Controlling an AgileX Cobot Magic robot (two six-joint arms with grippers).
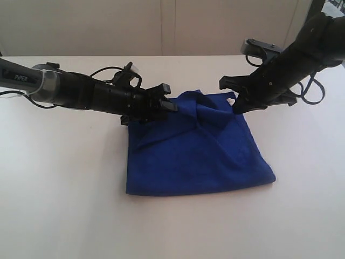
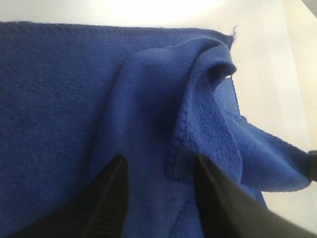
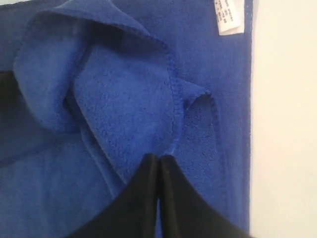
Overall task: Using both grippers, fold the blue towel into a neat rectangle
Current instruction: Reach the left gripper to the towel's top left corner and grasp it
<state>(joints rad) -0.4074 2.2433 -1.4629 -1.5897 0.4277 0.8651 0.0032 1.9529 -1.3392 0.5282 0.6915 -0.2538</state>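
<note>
Nearest us is the blue towel (image 1: 200, 159). Its near hem lies flat and fairly straight on the white table (image 1: 64, 194). The sheet is doubled into a rough square in mid-table, between the two arms. The near half is smooth. The far half is not: a rumpled ridge of cloth is heaped along the far edge, running crosswise from one arm toward the other.

The left gripper (image 1: 166, 101) sits at the towel's far left corner. In its wrist view the fingers (image 2: 111, 198) stand spread, with cloth showing in the gap between them and nothing clamped.

The right gripper (image 1: 237, 101) sits at the far right corner, near the white tag (image 3: 229, 17). Its jaws are pressed together and a hemmed flap runs straight into their tips. The left wrist view shows that flap drawn out to a point against a dark shape at the picture's edge. We judge this a pinch on the towel, not a mere touch.

The relation that matters is that the ridge lies just ahead of the left jaws, with its line pointing at the right gripper. The left is the nearer arm to the ridge's free end. We judge that it must close there before the flap can be laid flat. The risk is catching extra layers.
</note>
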